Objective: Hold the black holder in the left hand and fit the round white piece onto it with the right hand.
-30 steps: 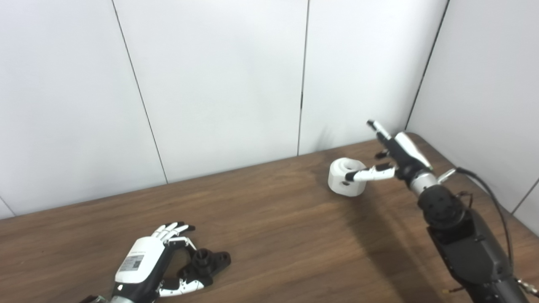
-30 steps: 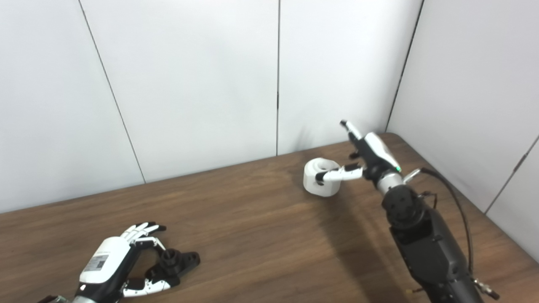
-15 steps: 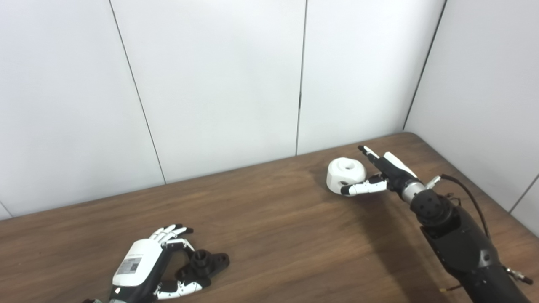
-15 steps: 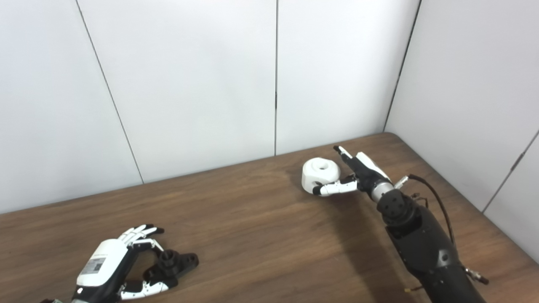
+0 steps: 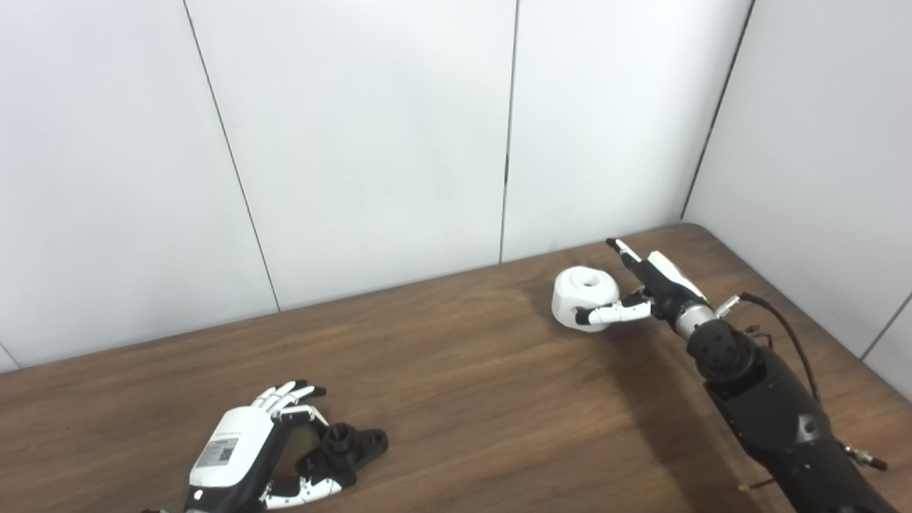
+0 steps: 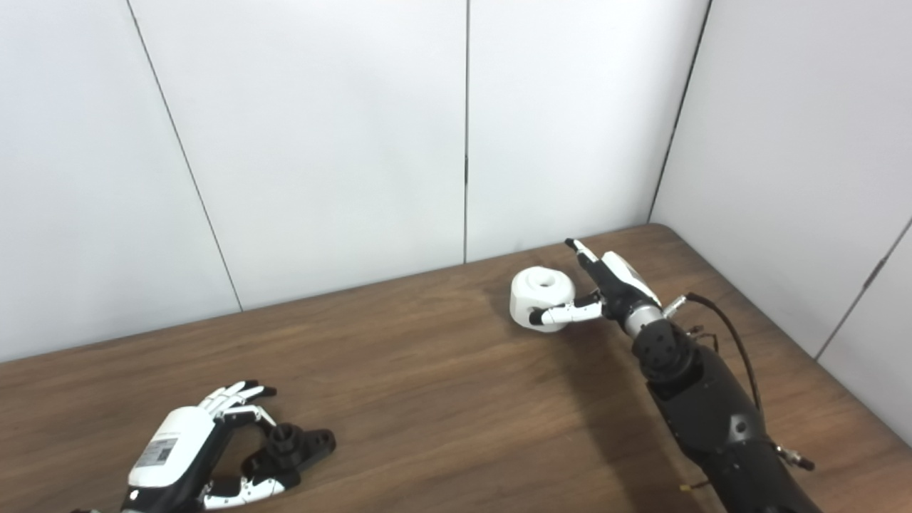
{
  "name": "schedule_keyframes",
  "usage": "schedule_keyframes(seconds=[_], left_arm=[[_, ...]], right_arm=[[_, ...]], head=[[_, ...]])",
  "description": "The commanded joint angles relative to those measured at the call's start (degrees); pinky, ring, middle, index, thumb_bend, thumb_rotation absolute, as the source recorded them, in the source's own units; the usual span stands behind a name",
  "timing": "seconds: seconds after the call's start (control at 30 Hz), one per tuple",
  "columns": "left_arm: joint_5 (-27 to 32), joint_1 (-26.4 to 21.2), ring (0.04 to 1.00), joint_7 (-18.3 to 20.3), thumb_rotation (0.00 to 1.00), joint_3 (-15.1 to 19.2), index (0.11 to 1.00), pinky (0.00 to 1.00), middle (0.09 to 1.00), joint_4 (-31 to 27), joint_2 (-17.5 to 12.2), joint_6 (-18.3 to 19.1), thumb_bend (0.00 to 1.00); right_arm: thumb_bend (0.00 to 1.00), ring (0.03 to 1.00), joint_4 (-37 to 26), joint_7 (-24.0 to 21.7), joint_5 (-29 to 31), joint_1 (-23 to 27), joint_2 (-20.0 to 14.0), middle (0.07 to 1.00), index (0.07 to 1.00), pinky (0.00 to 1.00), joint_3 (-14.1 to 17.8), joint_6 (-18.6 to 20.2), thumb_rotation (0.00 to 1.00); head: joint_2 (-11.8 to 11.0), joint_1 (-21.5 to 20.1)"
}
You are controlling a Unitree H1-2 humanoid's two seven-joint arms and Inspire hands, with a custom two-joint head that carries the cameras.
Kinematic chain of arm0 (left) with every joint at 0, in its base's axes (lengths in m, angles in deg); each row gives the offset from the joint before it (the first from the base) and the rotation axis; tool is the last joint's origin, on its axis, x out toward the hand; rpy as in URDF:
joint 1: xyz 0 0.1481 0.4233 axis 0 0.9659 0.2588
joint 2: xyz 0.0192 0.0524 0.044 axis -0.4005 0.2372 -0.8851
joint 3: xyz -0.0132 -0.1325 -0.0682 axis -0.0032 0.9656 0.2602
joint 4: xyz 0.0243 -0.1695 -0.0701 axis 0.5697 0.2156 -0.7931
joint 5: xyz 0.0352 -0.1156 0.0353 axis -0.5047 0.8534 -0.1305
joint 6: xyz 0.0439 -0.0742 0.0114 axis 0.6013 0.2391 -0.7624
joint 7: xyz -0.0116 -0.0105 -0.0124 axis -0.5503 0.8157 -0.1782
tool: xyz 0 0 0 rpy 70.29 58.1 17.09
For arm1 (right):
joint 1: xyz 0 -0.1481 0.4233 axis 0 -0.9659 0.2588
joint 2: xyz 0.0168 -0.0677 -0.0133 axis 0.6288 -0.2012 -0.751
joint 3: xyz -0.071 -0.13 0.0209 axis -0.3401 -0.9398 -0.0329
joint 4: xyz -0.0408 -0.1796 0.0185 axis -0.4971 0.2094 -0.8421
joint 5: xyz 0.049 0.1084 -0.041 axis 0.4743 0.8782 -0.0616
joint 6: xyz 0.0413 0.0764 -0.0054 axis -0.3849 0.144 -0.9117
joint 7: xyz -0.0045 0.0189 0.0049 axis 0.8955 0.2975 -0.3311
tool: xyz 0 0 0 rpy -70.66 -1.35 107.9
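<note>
The black holder [image 5: 353,445] lies on the brown table [image 5: 463,370] at the front left. My left hand [image 5: 239,449] rests beside it, open, with fingers above and thumb below the holder's left end; I cannot tell if they touch it. The round white piece [image 5: 586,288] with a hole on top stands on the table at the back right. My right hand [image 5: 655,285] is open next to its right side, thumb lying along the piece's front and fingers stretched past its far side. It also shows in the right eye view [image 6: 613,281].
White wall panels stand close behind the table and along its right side. The table's rounded back right corner [image 5: 702,231] is just behind the right hand. A cable [image 5: 784,328] loops off the right forearm.
My right hand has come down a little at the white piece's right side, and the thumb has come down with it. The left hand and holder have stayed put.
</note>
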Motion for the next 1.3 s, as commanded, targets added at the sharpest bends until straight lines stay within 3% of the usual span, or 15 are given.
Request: schedule_keyframes(seconds=[0.0, 0.27, 0.43, 0.83, 1.03, 1.17, 1.2, 1.27], left_arm=[[-4.2, 6.5, 0.912, 10.1, 0.05, -5.0, 0.485, 0.93, 0.845, 3.2, -1.9, 1.6, 0.52], [-4.1, 6.7, 0.918, 10.5, 0.05, -5.2, 0.485, 0.94, 0.85, 2.8, -1.7, 2.3, 0.52], [-4.0, 6.7, 0.921, 9.9, 0.05, -5.1, 0.485, 0.95, 0.85, 3.5, -1.5, 2.0, 0.52], [-4.3, 7.0, 0.926, 9.2, 0.05, -5.4, 0.485, 0.96, 0.859, 4.6, -1.2, 1.6, 0.52], [-4.0, 7.2, 0.922, 8.9, 0.05, -5.2, 0.485, 0.95, 0.855, 4.7, -0.9, 1.6, 0.52], [-3.8, 7.2, 0.924, 9.0, 0.05, -5.2, 0.485, 0.97, 0.856, 4.7, -0.9, 1.6, 0.52], [-3.9, 7.3, 0.924, 8.9, 0.05, -5.3, 0.485, 0.97, 0.856, 4.7, -0.9, 1.6, 0.52], [-4.1, 7.3, 0.922, 8.6, 0.05, -5.3, 0.485, 0.97, 0.856, 4.7, -0.9, 1.5, 0.52]], right_arm=[[0.99, 0.975, 0.9, -0.2, -0.8, 1.4, -0.4, 1.0, 0.944, 0.82, -1.2, 0.1, 0.4], [0.98, 0.961, 1.2, -1.7, -3.2, 2.9, -0.7, 1.0, 0.885, 0.74, -5.0, 1.1, 0.37], [0.96, 0.949, -0.1, -4.3, -5.3, 3.5, -1.8, 1.0, 0.824, 0.77, -7.9, 3.3, 0.34], [0.91, 0.917, -0.5, -4.4, -6.3, 3.8, -1.8, 0.978, 0.779, 0.76, -9.2, 4.6, 0.33], [0.85, 0.937, 1.2, 1.0, -9.4, 4.1, 0.9, 0.947, 0.659, 0.81, -9.3, 4.9, 0.32], [0.76, 0.896, 3.7, 7.0, -11.6, 4.4, 2.7, 0.882, 0.566, 0.76, -9.1, 2.4, 0.26], [0.62, 0.882, 4.3, 8.5, -11.9, 4.4, 3.2, 0.859, 0.519, 0.76, -9.0, 1.8, 0.19], [0.54, 0.869, 5.2, 10.6, -12.1, 4.5, 3.8, 0.836, 0.494, 0.76, -9.0, 0.9, 0.16]], head=[[0.1, 0.0], [0.7, 0.4], [0.9, 0.6], [1.6, 1.3], [1.7, 1.7], [1.8, 2.1], [1.8, 2.1], [1.9, 2.5]])
